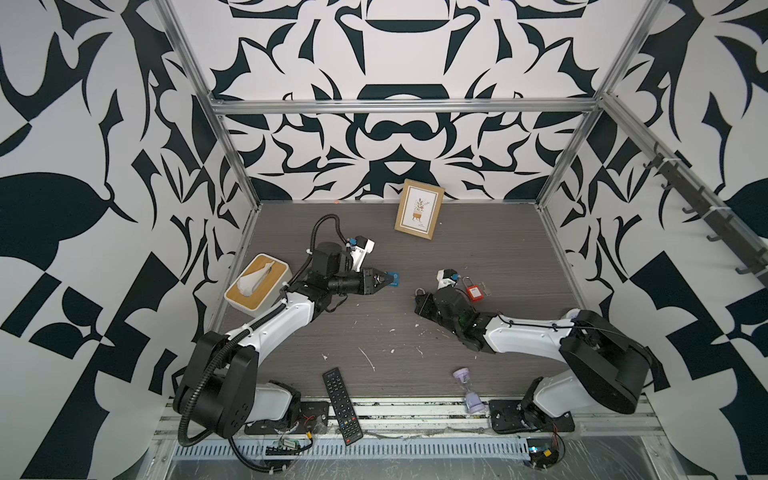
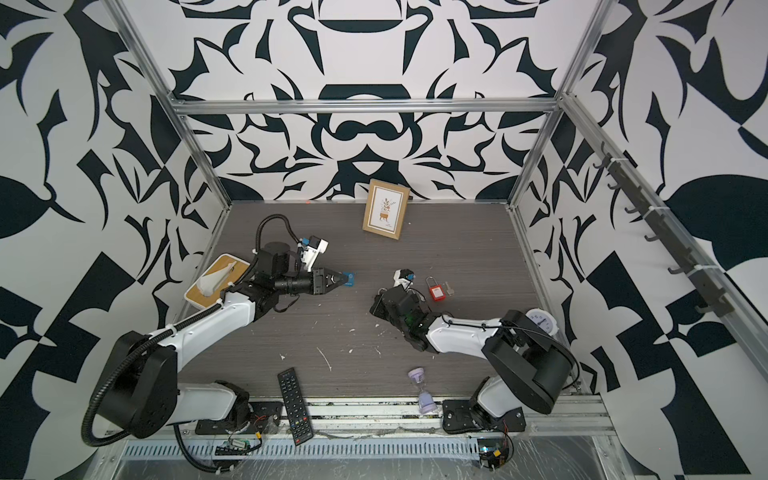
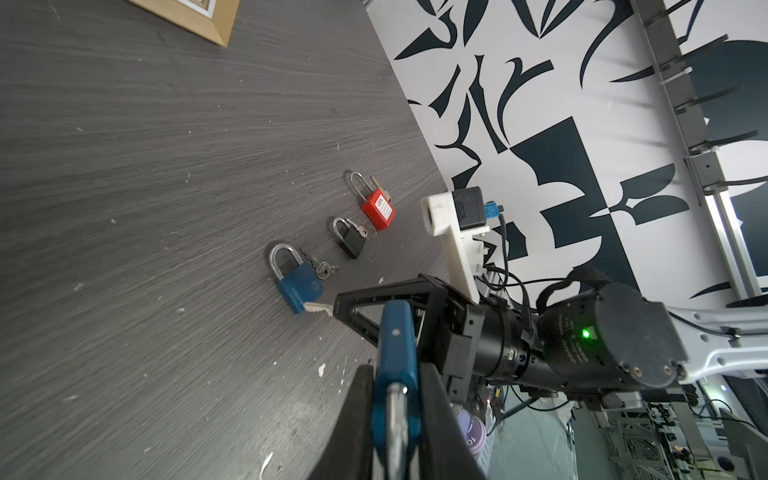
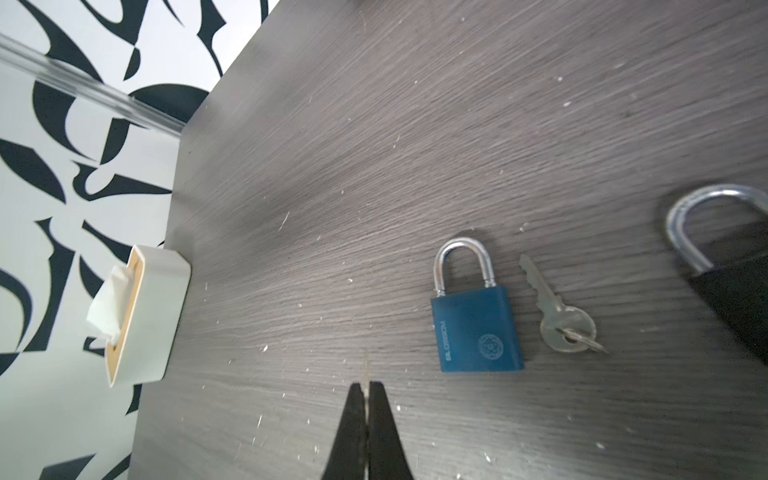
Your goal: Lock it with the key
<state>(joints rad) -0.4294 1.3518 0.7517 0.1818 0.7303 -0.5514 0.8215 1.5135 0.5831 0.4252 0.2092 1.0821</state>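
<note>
My left hand [image 1: 385, 281] pinches the blue padlock [image 3: 395, 332]; my right hand [image 3: 336, 308], pressed tight on the key [image 3: 318, 308], holds it low over the table. Putting the key down apparently remains.

Grey table [image 1: 498, 249]: tissue box [image 1: 256, 282] left, picture frame [image 1: 419, 215] upper centre, red padlock [image 1: 475, 292] right; blue padlock [image 4: 478, 328] beside key [image 4: 548, 303].
</note>
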